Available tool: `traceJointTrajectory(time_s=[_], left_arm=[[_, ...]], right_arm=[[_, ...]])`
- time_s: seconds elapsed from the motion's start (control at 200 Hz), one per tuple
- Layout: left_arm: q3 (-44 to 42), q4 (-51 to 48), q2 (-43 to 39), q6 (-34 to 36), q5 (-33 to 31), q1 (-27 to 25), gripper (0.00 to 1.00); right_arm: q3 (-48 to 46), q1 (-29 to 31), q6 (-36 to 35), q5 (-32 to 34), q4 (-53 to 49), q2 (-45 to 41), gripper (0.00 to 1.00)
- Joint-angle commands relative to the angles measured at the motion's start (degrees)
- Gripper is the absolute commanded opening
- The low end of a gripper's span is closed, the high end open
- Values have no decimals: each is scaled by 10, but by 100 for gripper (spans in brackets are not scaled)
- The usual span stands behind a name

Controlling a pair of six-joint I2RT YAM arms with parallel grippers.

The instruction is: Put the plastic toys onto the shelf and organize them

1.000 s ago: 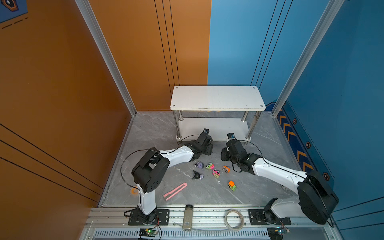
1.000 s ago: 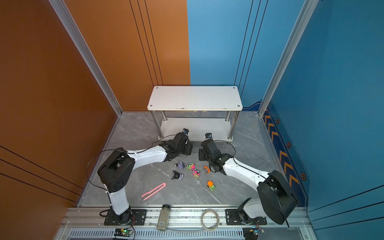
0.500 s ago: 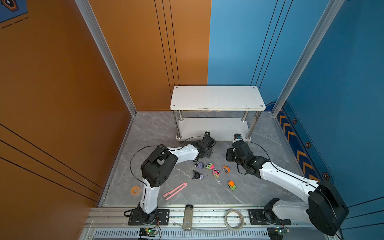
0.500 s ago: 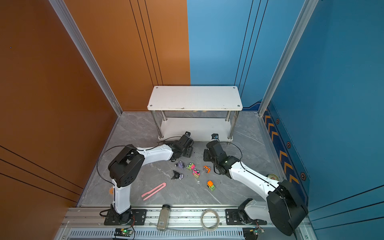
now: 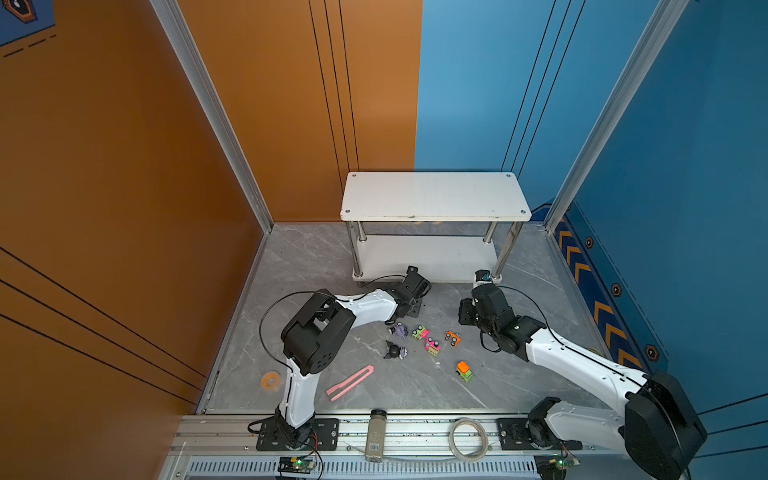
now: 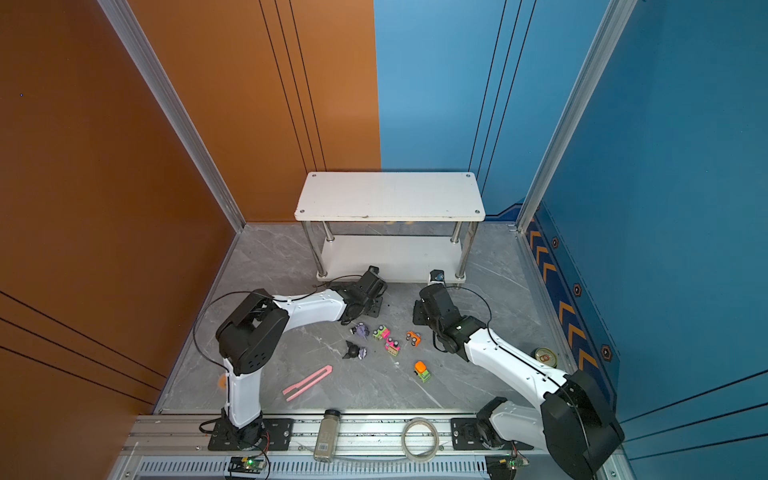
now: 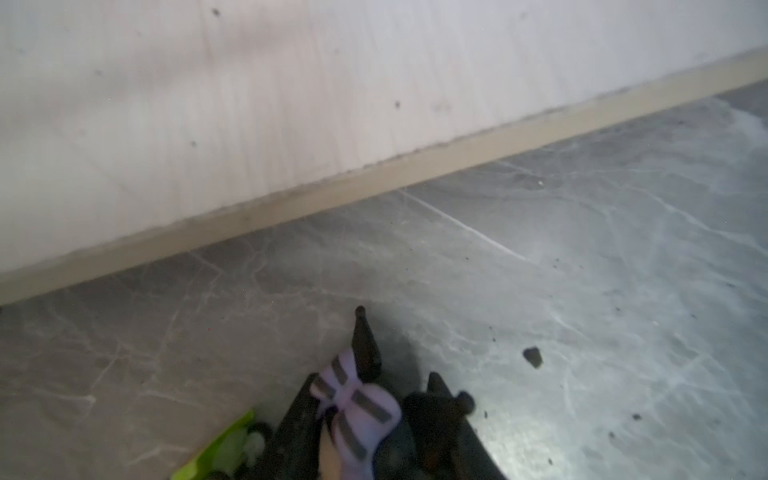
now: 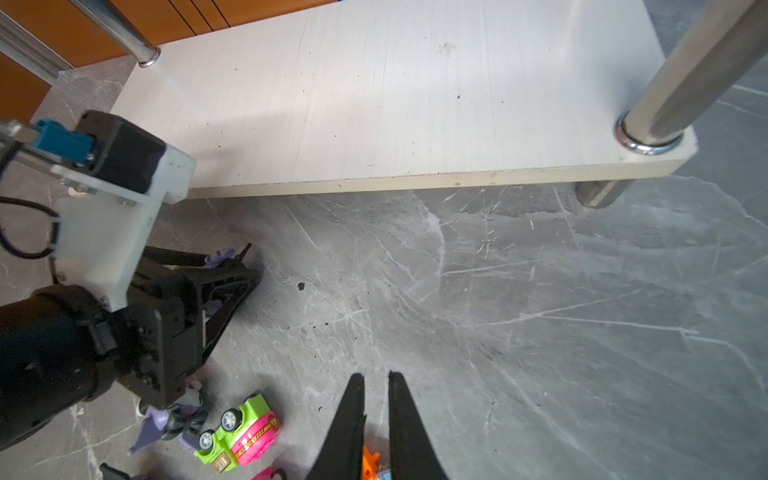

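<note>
Matt white shelf (image 8: pixel 415 95) board on glossy chrome legs (image 8: pixel 685 75); smooth grey marble-look floor (image 8: pixel 540 311); glossy plastic toys (image 8: pixel 241 432).
</note>
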Motion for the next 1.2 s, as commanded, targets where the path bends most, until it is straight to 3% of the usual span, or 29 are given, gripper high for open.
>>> traceJointTrajectory(time_s=[0.0, 0.22, 0.285, 0.325, 0.631, 0.841, 0.886, 0.956, 1.046, 1.191], left_arm=[[-22, 25, -48, -23, 22, -3, 30], [-88, 112, -95, -21, 13, -13, 22], [-106, 150, -100, -26, 15, -14, 36], [-122, 163, -98, -28, 17, -13, 38], [-117, 147, -40, -44, 15, -23, 30], [-131, 188, -27, -47, 23, -32, 26], [-132, 198, -24, -46, 30, -31, 30], [-128, 198, -20, -47, 36, -33, 48], [-130, 199, -21, -45, 39, -33, 62], [-144, 202, -43, -45, 36, -27, 69]], right_arm=[[-6, -2, 7, 0, -7, -2, 15], [4, 2, 12, -36, -3, 15, 15], [9, 2, 12, -35, -8, 19, 15], [13, 3, 13, -37, -12, 22, 15], [21, 10, 25, -26, -34, 34, 15], [30, 15, 28, -25, -27, 68, 15], [37, 18, 27, -29, -24, 79, 15], [49, 27, 24, -32, -21, 97, 16], [68, 40, 16, -41, -18, 121, 20], [99, 58, 5, -63, -19, 163, 27]])
